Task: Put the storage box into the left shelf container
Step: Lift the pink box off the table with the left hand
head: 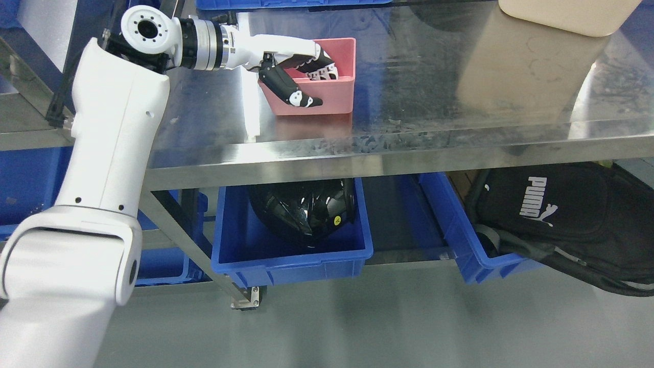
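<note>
Steel table (434, 102) under pink storage box (334, 94), left robot hand (294, 69) gripping.

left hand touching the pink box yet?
Touching. Head view: the left hand grips the pink box, fingers inside over its near wall, thumb pressed against the outside face.

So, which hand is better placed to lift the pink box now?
The left hand. Its fingers already reach inside the pink box, with the thumb on the outside of the near wall, on the steel table. The right arm is not in view.
</note>
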`<state>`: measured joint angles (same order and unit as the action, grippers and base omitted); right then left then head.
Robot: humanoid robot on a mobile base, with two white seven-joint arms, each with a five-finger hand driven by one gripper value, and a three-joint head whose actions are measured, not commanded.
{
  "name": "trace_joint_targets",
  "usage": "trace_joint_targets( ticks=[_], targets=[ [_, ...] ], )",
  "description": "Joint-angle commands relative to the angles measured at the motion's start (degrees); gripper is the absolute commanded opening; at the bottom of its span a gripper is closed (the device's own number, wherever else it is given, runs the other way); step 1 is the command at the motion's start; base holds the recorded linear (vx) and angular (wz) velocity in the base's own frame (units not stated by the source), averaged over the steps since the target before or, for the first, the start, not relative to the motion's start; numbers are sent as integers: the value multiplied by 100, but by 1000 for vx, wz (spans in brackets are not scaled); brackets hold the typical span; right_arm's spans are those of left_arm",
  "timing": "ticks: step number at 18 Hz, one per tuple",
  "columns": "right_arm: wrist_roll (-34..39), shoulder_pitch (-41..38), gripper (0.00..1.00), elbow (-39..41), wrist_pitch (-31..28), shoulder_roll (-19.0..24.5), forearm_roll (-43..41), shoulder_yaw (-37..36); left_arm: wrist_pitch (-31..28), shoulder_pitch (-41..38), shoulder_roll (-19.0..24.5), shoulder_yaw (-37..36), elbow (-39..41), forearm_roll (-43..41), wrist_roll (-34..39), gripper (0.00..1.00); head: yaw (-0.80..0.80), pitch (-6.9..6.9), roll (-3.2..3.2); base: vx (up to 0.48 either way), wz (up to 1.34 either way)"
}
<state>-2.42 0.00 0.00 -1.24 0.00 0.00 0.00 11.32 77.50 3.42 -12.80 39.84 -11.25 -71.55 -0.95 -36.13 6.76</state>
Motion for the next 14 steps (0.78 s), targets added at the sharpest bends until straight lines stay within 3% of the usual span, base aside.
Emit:
trace_joint_targets(
  ticks=[1, 4, 8, 12, 14],
  targets=[
    [-5, -53, 100, 100, 1, -100, 9, -26, -481, 28, -242, 2009, -565, 1895, 97, 0, 0, 0, 0, 0, -73],
    [-5, -53, 100, 100, 1, -100, 9, -26, -701, -85, -242, 2361, -136, 2774, 150, 0, 0, 0, 0, -1, -74],
    [-5, -53, 100, 100, 1, -100, 9, -26, -877, -804, -242, 2213, 1303, 4136, 763, 0, 0, 0, 0, 0, -24],
    [-5, -53, 100, 100, 1, -100, 9, -26, -764, -2322, -242, 1021, 3568, 4947, 2255, 2, 0, 0, 0, -51, 80],
    [-5, -53, 100, 100, 1, -100, 9, -26, -257, -3062, -242, 274, 4275, 4939, 3230, 2, 0, 0, 0, -99, 325]
  ],
)
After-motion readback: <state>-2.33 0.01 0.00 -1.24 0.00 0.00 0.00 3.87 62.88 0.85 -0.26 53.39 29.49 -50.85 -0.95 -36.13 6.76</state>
